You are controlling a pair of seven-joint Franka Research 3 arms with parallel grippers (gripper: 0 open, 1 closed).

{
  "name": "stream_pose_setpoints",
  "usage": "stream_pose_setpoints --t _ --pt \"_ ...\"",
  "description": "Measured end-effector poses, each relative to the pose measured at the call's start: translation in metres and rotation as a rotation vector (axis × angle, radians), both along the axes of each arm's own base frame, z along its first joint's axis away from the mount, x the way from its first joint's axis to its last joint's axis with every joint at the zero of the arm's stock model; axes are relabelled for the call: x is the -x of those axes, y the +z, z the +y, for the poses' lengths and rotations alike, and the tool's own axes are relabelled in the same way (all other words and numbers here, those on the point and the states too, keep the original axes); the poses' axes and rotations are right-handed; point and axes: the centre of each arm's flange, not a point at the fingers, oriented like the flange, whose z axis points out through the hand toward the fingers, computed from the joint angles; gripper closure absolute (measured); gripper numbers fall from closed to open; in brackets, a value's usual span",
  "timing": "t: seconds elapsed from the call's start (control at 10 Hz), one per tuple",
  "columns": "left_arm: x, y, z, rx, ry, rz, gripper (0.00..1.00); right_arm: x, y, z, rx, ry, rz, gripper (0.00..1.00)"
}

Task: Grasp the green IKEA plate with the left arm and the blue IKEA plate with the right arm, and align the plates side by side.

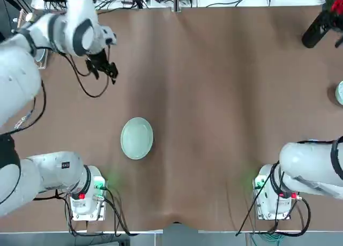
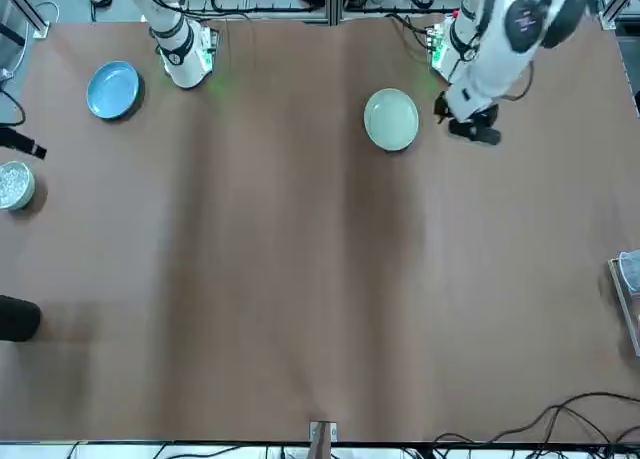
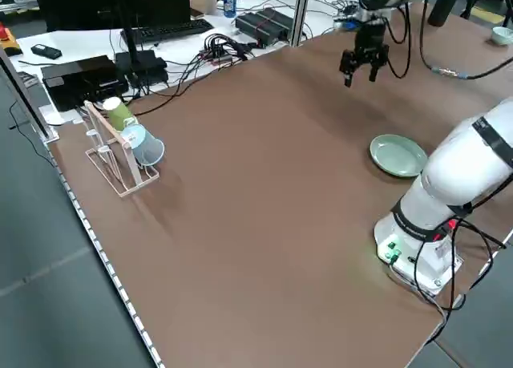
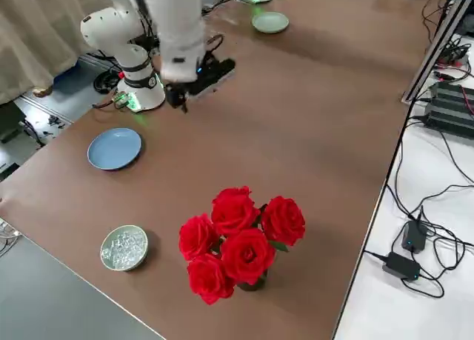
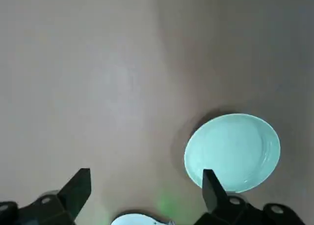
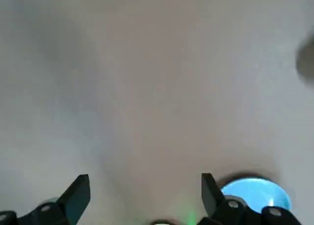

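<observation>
The green plate (image 1: 137,138) lies flat on the brown table, a little ahead of the left arm's base. My left gripper (image 1: 104,70) hangs open above the table, farther out and to the left of that plate, holding nothing. Its wrist view shows the green plate (image 5: 233,151) beyond the spread fingers. The blue plate (image 2: 113,89) rests near the right arm's base. My right gripper (image 4: 194,88) hovers open and empty above the table, apart from the blue plate (image 4: 115,148). In the right wrist view, the blue plate (image 6: 255,193) peeks out beside one finger.
A vase of red roses (image 4: 237,240) and a small bowl of glassy pieces (image 4: 124,247) stand at the table's far right. A rack with cups (image 3: 120,147) sits at the left edge. Cables and electronics line the far edge.
</observation>
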Motion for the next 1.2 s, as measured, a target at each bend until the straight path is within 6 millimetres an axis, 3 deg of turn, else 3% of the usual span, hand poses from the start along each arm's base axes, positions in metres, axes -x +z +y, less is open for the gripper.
stream_pose_setpoints --t 0.3,0.5,0.9,1.1,1.2 --pt "0.012 -0.055 -0.065 0.001 0.028 0.001 0.00 0.075 -0.056 -0.011 -0.046 -0.062 0.041 0.00" --pt "0.012 -0.095 -0.094 0.061 0.084 0.004 0.00 0.116 -0.113 -0.027 -0.061 -0.062 0.026 0.00" --pt "0.033 -0.147 -0.113 0.034 0.090 0.101 0.00 0.209 -0.223 -0.087 -0.124 -0.088 0.017 0.00" --pt "0.055 -0.169 -0.120 -0.041 0.088 0.118 0.00 0.236 -0.267 -0.101 -0.177 -0.095 0.039 0.00" --pt "0.063 -0.179 -0.124 -0.075 0.100 0.114 0.00 0.246 -0.280 -0.104 -0.204 -0.094 0.048 0.00"
